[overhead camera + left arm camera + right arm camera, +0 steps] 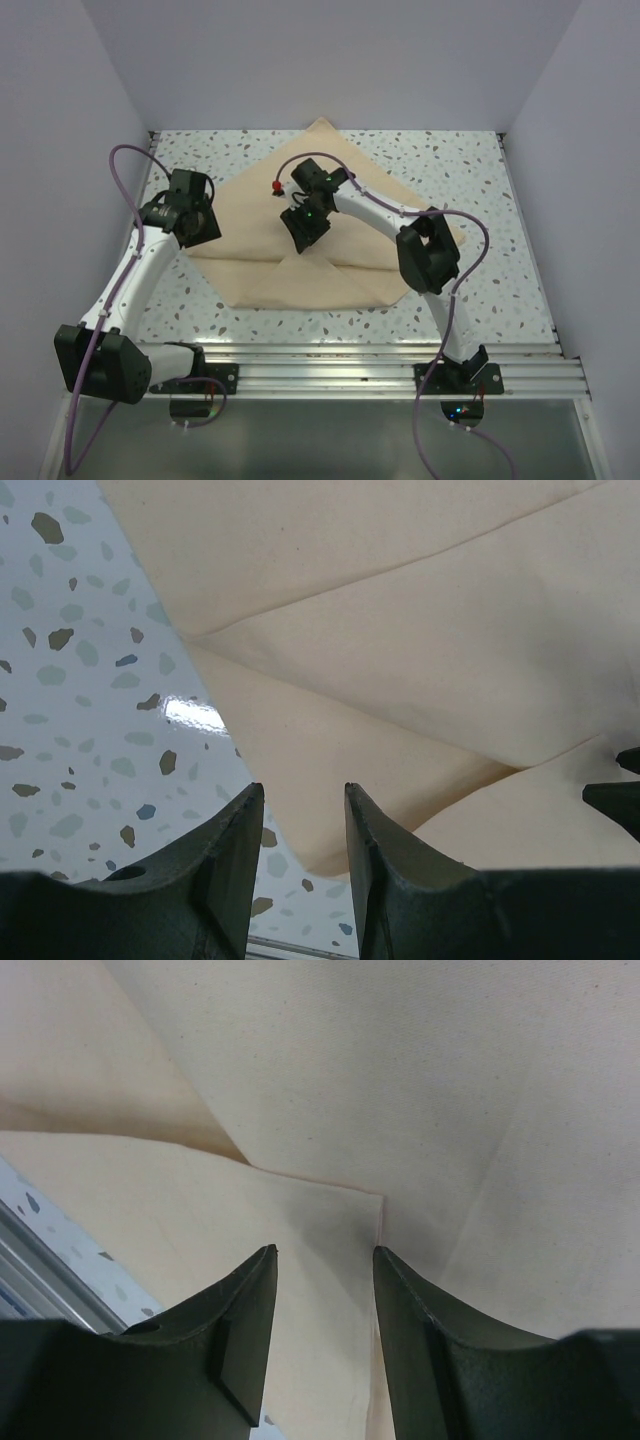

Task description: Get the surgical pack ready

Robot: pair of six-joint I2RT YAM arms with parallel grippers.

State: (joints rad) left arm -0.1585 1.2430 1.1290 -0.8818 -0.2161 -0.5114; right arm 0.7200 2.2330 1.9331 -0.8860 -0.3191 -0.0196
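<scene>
Cloth comes first: the surgical pack lies flat on the table, a tan sheet partly folded. It is broadest from side to side across my front, and its flaps are turned in so that their edges meet near its middle.

My right gripper hangs directly over that meeting place. In its own wrist view, the right gripper has its jaws partway apart with nothing visibly between them. A flap corner sits just ahead of the gap, a little toward the right-hand jaw. The flap's edge runs from that corner back toward my hand and off to the left. I cannot tell whether the tips touch the cloth yet.

My left gripper stands at the pack's left side, well away from the middle. Its jaws are at a narrow, partway gap and hold nothing. The pack's edge shows in the gap of the left gripper, with the rest of the cloth spreading ahead and to its right and bare table to its left.

I judge the right hand the nearer one for the next fold. The corner is almost in line with its jaws, so a small reach forward and slightly right should take it.
</scene>
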